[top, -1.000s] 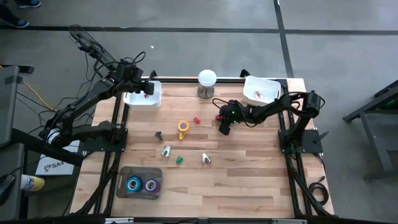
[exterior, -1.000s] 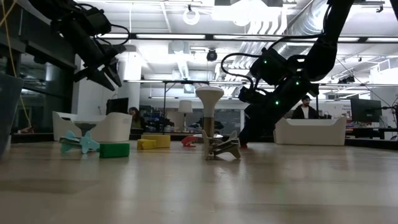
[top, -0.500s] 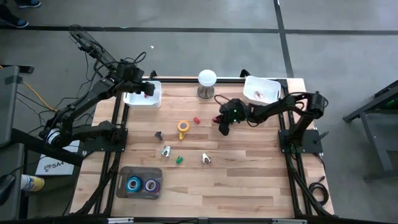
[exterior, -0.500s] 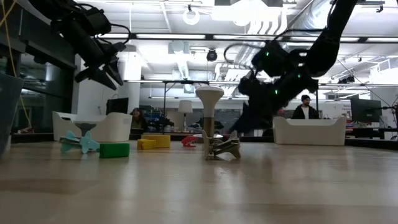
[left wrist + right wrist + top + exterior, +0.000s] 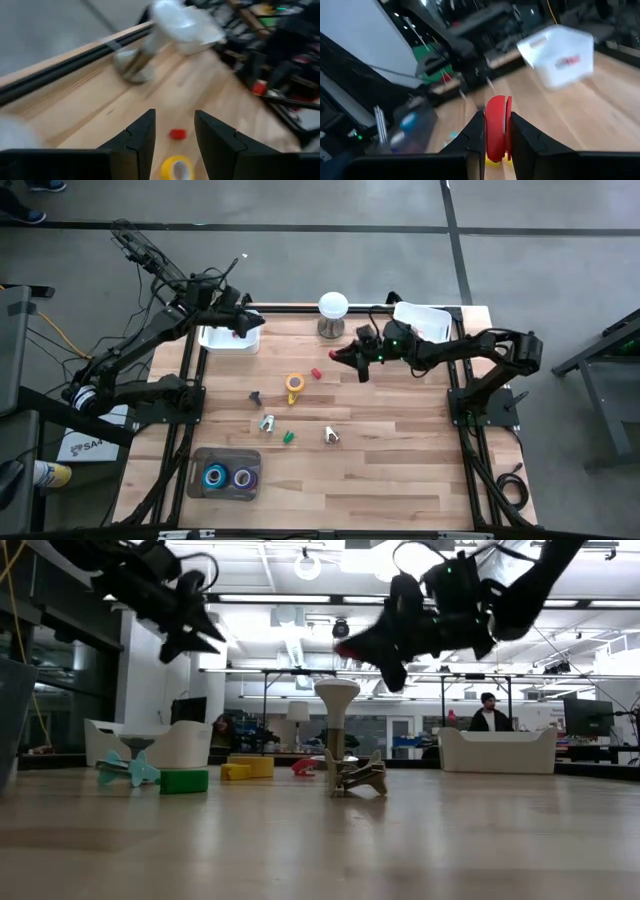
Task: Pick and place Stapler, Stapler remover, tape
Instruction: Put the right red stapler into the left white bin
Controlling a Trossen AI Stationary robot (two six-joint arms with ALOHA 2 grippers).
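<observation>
My right gripper (image 5: 340, 354) is raised above the table's far middle and shut on a small red stapler (image 5: 496, 125). My left gripper (image 5: 175, 145) is open and empty over the white bin (image 5: 222, 338) at the far left. That bin holds a red item (image 5: 568, 61). A yellow tape roll (image 5: 294, 384) lies flat mid-table, with a small red piece (image 5: 316, 373) beside it. Two silvery stapler removers (image 5: 267, 423) (image 5: 331, 436) and a green piece (image 5: 289, 437) lie nearer. Blue and purple tape rolls lie in a grey tray (image 5: 200, 476) at the near left. My right gripper pinches the red stapler between its two fingers, one finger on each side face (image 5: 489, 131). The stapler's rounded end (image 5: 496, 102) stands out past the fingertips. The fingers lie about level, pointing toward the table's left. The stapler is lifted clear of the table.
A white mushroom-shaped stand (image 5: 333, 313) is at the far middle, close to my right gripper. A second white bin (image 5: 425, 320) is at the far right. A small dark piece (image 5: 256, 396) lies left of the yellow roll. Bare wood lies along the near right.
My right gripper has risen from the table with the red stapler, gone toward the far edge, and tipped from pointing down to pointing level toward the left. The stapler is now lifted clear. My left gripper has swung a little toward the right and turned.
</observation>
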